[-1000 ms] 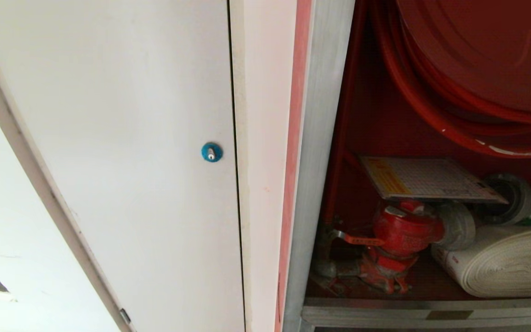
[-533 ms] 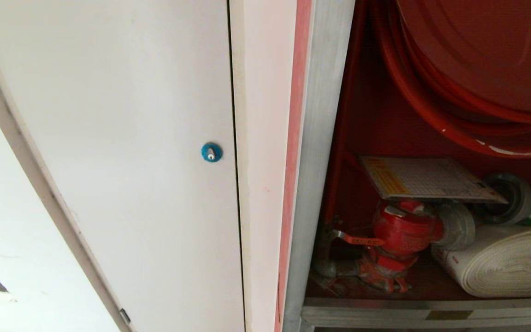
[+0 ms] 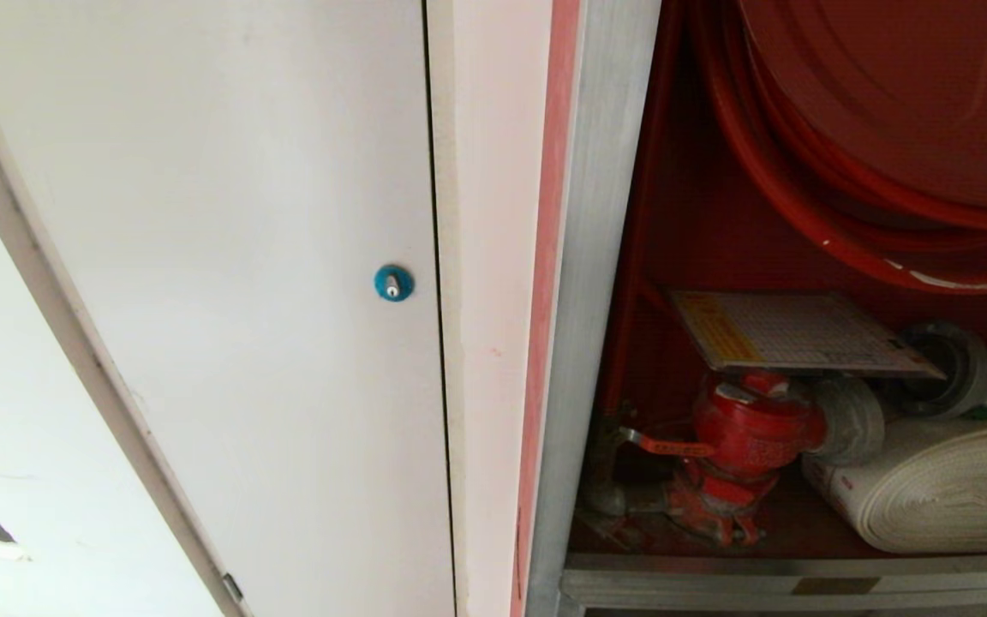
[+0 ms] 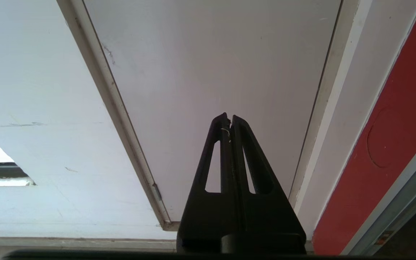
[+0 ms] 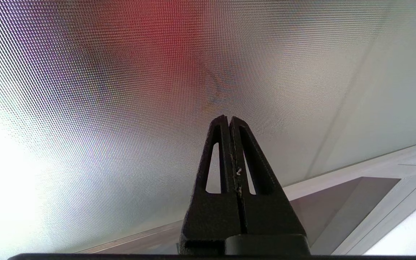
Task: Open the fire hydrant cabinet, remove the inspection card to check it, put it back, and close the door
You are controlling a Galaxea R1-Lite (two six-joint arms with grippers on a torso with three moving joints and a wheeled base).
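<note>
Nothing moved in the head view since a second ago, same framing, same clutter, neither arm showing there. Tall silver aluminium-framed fire hydrant cabinet (image 3: pixel 601 343) standing open, red inside, with the big red hose reel (image 3: pixel 888 111) up top. White rectangular inspection card (image 3: pixel 793 330) with the fine grid and yellow band, lying roughly flat on top of the red valve (image 3: pixel 750 433), just beside the white rolled hose (image 3: pixel 948 484). Off to the left, the plain white panel (image 3: pixel 228 257) with its round blue lock (image 3: pixel 393 283), not part of the job. Left gripper (image 4: pixel 229 121) pinched fully together with nothing in it, pointing at that white panel low down near its bottom corner. Right gripper (image 5: pixel 228 122) likewise clamped tight and empty, close in front of a frosted-looking dotted surface with a red blur behind; probably the door glass, hard to say for sure. Guessing the card is back in place, so closing up looks like what's left. Card itself: probably light, thin, bendy, and a bit slick if that's a clear sleeve, so best pinched at the free near edge overhanging the valve, not pushed. Door: likely heavy-ish and rigid, glass fragile, so safer to push on the metal frame than the pane.
</note>
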